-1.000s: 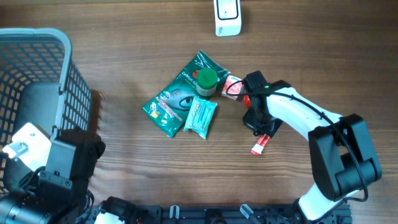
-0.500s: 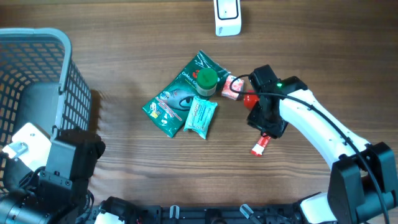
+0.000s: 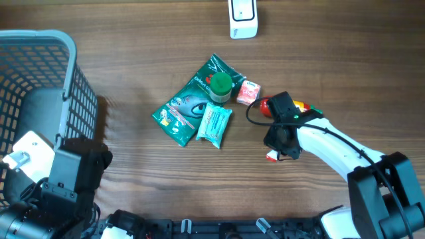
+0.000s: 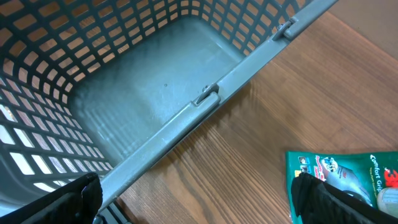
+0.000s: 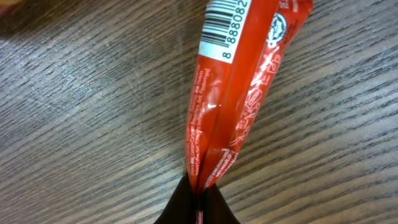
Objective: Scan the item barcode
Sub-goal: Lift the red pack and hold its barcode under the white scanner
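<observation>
A slim red stick packet (image 5: 239, 93) lies on the wooden table, its barcode (image 5: 222, 28) facing up at the far end. My right gripper (image 5: 199, 208) is shut on the packet's near sealed end. From overhead the right gripper (image 3: 281, 141) covers most of the packet, and only its red tip (image 3: 271, 157) shows. A white scanner (image 3: 243, 17) stands at the back edge. My left gripper (image 4: 199, 205) hangs open at the basket's right rim, with nothing between its fingers.
A grey mesh basket (image 3: 46, 41) fills the left side, its rim (image 4: 205, 99) close under the left wrist. A green pouch (image 3: 188, 101), a green-capped jar (image 3: 220, 84), a teal packet (image 3: 214, 125), a small pink packet (image 3: 249, 91) and a red-yellow item (image 3: 264, 105) cluster mid-table.
The right gripper opened, shifted slightly toward the table's front over the red packet and shut on its end. The left arm has not moved.
</observation>
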Tool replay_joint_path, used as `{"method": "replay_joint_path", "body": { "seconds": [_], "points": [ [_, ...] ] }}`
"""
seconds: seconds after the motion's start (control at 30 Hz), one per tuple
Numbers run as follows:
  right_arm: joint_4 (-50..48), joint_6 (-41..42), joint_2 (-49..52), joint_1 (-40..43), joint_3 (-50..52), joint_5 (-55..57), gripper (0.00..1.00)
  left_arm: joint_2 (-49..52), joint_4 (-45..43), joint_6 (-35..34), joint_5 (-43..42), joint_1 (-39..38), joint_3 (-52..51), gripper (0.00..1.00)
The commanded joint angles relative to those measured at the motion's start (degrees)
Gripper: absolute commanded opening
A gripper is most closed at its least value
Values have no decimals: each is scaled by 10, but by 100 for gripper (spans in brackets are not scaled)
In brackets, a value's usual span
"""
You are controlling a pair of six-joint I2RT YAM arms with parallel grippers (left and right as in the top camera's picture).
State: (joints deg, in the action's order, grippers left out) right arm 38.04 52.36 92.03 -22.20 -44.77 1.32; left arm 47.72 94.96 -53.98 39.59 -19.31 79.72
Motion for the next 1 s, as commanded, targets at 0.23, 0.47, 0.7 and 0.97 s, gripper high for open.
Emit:
{"method": "replay_joint_path", "body": {
  "seconds": [0.23,0.47,0.7,0.97],
  "points": [
    [64,-280,-150,-7,-59,-149,4,-1,0,-9,9,5,-3,100],
    [38,-583,-294,-44,-59,-411,4,-1,0,-9,9,5,-3,100],
    [-6,-832,-358,-44,-59,-612,4,-1,0,-9,9,5,-3,100],
    [-55,-753,-266,-44,-59,-390,5,-1,0,-9,9,5,-3,100]
  ]
}}
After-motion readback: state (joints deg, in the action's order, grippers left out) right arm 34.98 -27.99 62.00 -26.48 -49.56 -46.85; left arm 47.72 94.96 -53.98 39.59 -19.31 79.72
